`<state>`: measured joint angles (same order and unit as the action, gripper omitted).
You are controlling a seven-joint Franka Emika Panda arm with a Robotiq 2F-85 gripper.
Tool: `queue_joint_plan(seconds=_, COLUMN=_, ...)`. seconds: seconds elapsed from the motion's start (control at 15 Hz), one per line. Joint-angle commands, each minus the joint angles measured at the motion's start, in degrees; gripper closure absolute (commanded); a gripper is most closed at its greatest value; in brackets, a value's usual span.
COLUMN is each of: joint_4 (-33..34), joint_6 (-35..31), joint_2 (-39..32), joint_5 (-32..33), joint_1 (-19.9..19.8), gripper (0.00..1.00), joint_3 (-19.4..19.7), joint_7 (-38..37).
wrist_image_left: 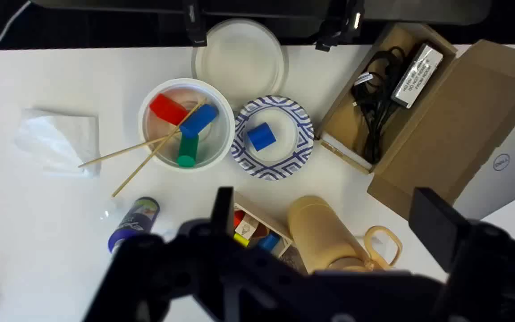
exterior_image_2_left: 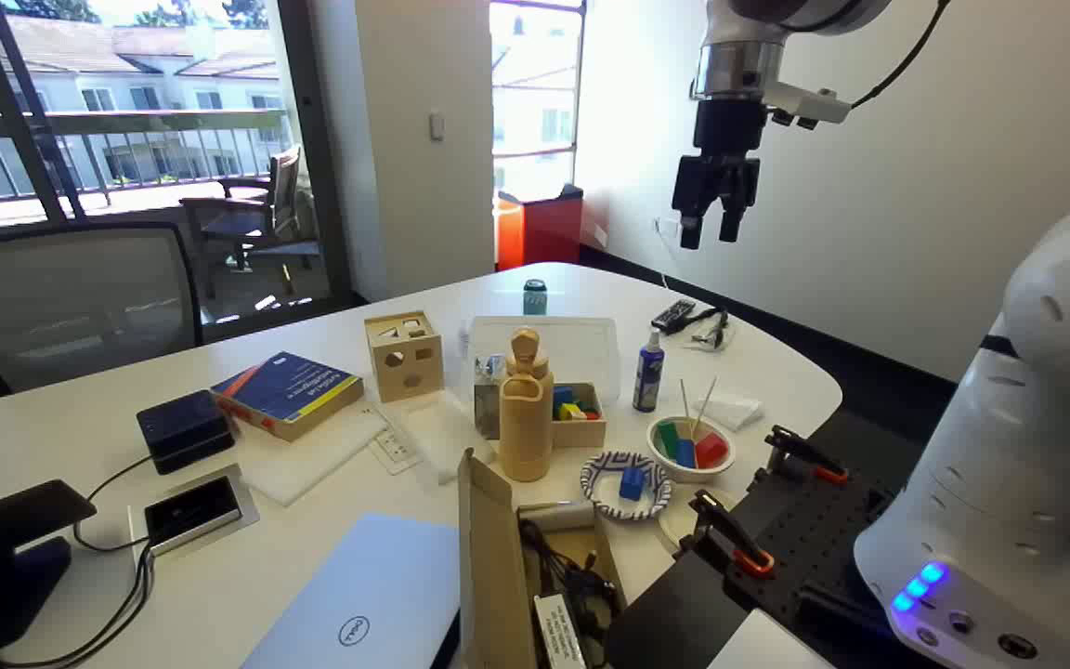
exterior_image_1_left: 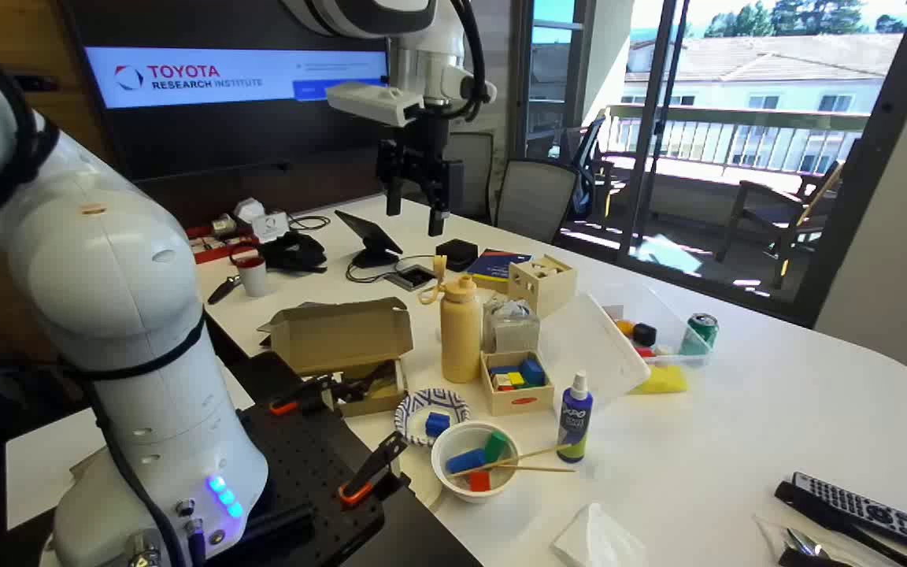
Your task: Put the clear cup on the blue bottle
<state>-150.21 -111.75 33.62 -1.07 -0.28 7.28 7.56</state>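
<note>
- White table (exterior_image_1_left: 737, 441), lit screen (exterior_image_1_left: 229, 75) beyond.
- Blue bottle (exterior_image_1_left: 575, 419) stands upright on the table, near the bowl (wrist_image_left: 213, 147).
- Gripper (exterior_image_1_left: 416, 218) hangs high above, fingers spread wide, grasping nothing.
- Bowl holds three blocks (wrist_image_left: 199, 120) and two sticks (wrist_image_left: 123, 150) jutting out.

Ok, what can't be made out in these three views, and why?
Clear cup: too faint, if present, to pick out in any view.
Blue Expo spray bottle: top mostly hidden by the gripper, wrist view.
Wooden block box: partly covered by the gripper, wrist view.
Dell laptop: cut off by the bottom edge in an exterior view.
Gray print on the wall screen: too small to read in an exterior view.
</note>
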Motion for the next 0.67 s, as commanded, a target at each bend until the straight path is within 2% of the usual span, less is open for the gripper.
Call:
queue_joint_plan(seconds=0.0, joint_4=0.08, joint_6=0.11, joint_2=-0.07, joint_5=-0.39, joint_1=-0.77, gripper=0.00, joint_3=-0.69, joint_7=0.36)
queue_joint_plan(seconds=0.33, joint_4=0.08, joint_6=0.11, joint_2=-0.07, joint_5=-0.39, joint_1=-0.77, gripper=0.00, joint_3=-0.69, joint_7=0.36)
queue_joint_plan(seconds=0.6, joint_4=6.46, joint_6=-2.90, joint_2=-12.04, joint_5=-4.68, joint_1=-0.98, gripper=0.00, joint_3=2.92, joint_7=2.40)
